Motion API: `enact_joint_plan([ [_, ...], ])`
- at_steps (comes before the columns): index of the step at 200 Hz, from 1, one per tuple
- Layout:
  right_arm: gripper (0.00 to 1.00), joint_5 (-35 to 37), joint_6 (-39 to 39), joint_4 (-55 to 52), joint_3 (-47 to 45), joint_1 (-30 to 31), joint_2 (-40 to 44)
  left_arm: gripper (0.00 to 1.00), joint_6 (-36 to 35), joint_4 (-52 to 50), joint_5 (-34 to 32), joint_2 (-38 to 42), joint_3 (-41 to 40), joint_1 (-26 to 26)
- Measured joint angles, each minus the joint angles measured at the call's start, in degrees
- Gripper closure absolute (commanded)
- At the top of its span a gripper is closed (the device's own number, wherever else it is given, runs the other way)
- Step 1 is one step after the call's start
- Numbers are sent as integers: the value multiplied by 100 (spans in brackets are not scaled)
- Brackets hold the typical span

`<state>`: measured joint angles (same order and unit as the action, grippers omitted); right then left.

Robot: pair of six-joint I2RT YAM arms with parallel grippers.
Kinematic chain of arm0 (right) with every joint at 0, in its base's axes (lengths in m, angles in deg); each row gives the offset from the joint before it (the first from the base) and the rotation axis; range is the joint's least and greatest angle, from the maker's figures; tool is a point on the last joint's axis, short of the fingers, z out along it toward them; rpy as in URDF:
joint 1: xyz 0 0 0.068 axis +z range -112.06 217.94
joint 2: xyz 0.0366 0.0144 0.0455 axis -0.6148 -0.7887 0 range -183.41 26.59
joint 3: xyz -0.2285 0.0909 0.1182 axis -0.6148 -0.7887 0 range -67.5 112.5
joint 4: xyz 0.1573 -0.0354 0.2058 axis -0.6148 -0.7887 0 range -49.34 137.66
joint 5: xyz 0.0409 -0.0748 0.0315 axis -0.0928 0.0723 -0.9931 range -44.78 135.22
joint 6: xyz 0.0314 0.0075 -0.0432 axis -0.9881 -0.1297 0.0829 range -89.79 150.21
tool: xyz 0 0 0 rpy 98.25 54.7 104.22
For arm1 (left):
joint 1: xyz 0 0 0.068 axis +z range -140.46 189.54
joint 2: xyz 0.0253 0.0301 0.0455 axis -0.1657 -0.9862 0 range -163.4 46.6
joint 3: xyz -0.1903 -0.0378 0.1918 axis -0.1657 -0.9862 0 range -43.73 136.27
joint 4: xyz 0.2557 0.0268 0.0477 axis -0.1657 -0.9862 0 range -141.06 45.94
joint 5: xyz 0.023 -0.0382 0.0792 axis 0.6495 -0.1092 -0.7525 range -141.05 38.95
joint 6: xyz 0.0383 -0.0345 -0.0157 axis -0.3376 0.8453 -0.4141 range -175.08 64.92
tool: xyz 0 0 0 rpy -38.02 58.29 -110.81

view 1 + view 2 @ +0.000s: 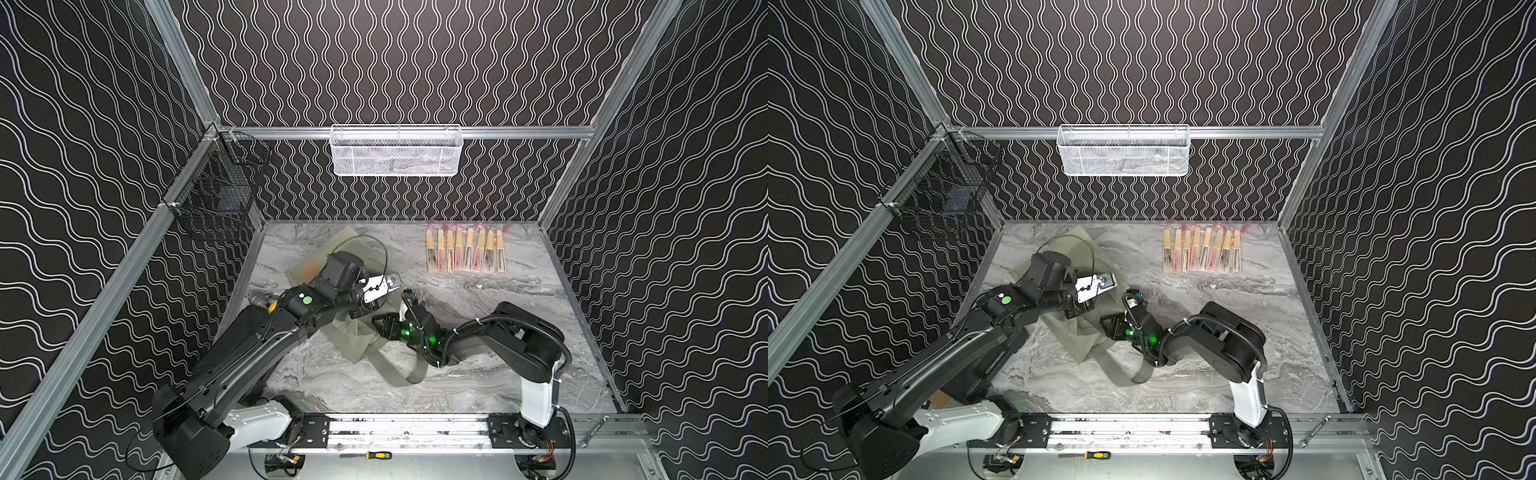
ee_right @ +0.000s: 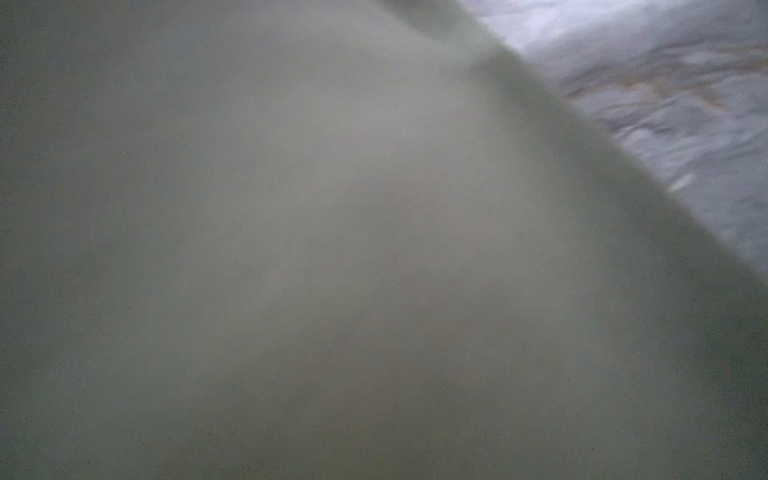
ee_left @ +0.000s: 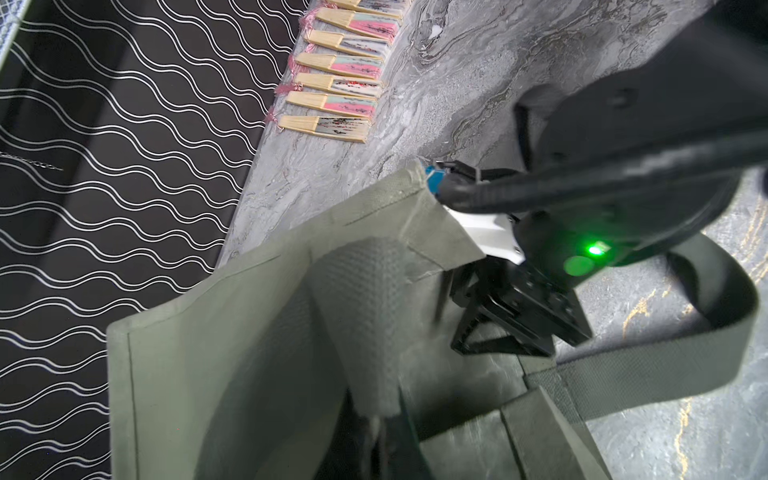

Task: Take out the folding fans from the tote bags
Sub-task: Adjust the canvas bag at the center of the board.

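The grey-green tote bag (image 1: 357, 340) (image 1: 1075, 336) lies on the left half of the marble table, its long strap (image 1: 409, 374) trailing toward the front. My left gripper (image 3: 384, 428) is shut on a woven strap handle (image 3: 365, 311) and holds that side of the bag's mouth up. At the mouth, my right gripper (image 1: 384, 326) (image 3: 453, 320) has its fingers apart and nothing shows between them. Bag fabric (image 2: 291, 249) fills the right wrist view. Several closed folding fans (image 1: 465, 251) (image 1: 1202, 251) (image 3: 336, 79) lie in a row at the back right. No fan shows inside the bag.
A white mesh basket (image 1: 396, 150) hangs on the back rail and a black wire basket (image 1: 216, 187) on the left rail. A screwdriver (image 1: 370, 455) lies on the front ledge. Metal frame rails border the table on all sides.
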<state>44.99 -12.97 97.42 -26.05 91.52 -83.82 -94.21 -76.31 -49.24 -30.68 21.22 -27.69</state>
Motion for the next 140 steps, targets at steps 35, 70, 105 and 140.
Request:
enact_joint_plan([
  [35, 39, 595, 920, 483, -444, 400, 424, 100, 15, 46, 11, -11, 4, 11],
  [70, 39, 1102, 2039, 1150, -833, 914, 435, 100, 17, 44, 17, -9, 20, 11],
  [105, 44, 1355, 2634, 1340, -743, 1045, 238, 100, 17, 44, 15, 101, 31, 15],
  [140, 49, 1606, 2968, 1381, -522, 1231, -103, 100, 17, 44, 17, 118, 35, 15],
])
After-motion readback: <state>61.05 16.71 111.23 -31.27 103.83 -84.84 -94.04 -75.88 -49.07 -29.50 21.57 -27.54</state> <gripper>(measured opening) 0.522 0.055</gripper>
